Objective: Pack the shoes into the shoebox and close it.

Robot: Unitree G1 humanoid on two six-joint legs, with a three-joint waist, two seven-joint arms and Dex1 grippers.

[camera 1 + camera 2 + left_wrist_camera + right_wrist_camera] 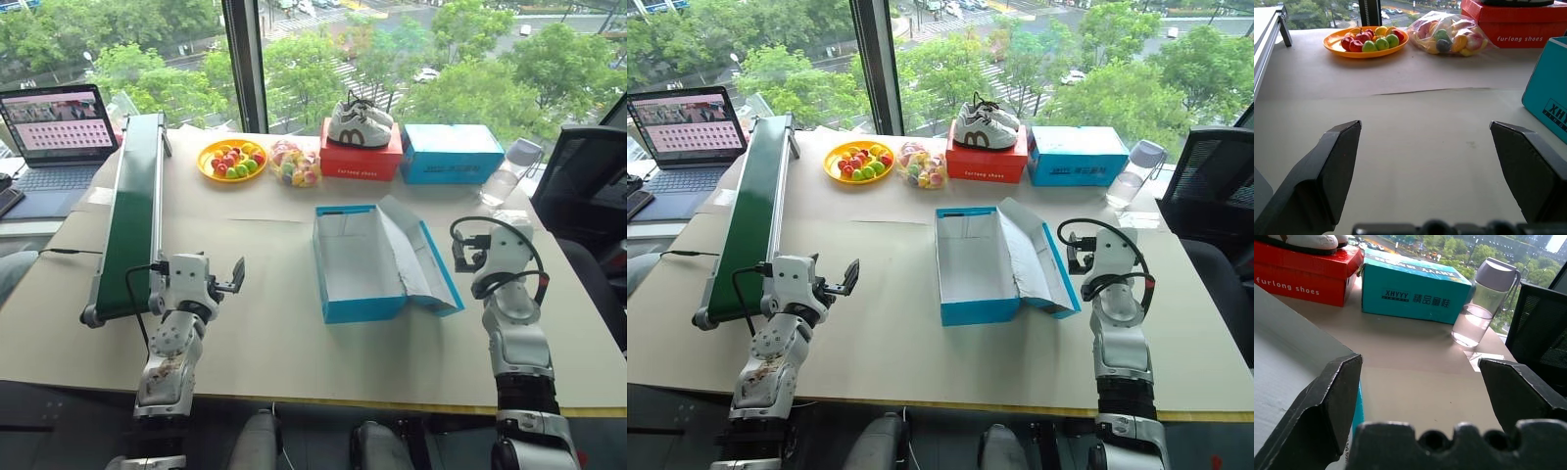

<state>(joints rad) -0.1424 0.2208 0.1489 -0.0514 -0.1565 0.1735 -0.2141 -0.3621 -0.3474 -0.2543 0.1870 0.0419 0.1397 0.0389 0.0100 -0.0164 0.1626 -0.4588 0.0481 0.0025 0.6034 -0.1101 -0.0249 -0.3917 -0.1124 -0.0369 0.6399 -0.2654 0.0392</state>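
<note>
- Shoebox (359, 266): bright blue, white inside, lies open near the middle of the desk (265, 333). Nothing visible inside. Its flap lid (416, 257) is folded out to the robot's right, sloping down to the desk.
- Left pincer (233, 277): released, fingers spread wide, nothing between them. It hovers low over bare desk, well to the left of the shoebox, pointing forward.
- Right pincer (460, 253): released too, fingers wide apart and empty. It sits just to the right of the flap lid; contact cannot be told.
- Green conveyor belt (135, 211) runs along the left side of the desk, just beside the left pincer's arm.
- Far edge of desk, left to right: orange plate (232, 161) of small red, green and yellow fruit; clear bag (295, 164) of mixed coloured pieces beside it; red box (361, 157) printed "furlong shoes" with white-and-grey sneakers (359, 123) on top; second blue box (452, 154), closed, touching or nearly touching the red one.
- Clear water bottle (508, 172) with pale cap, part full, right of the second blue box.
- Open laptop (57, 132) beyond the desk's left side.
</note>
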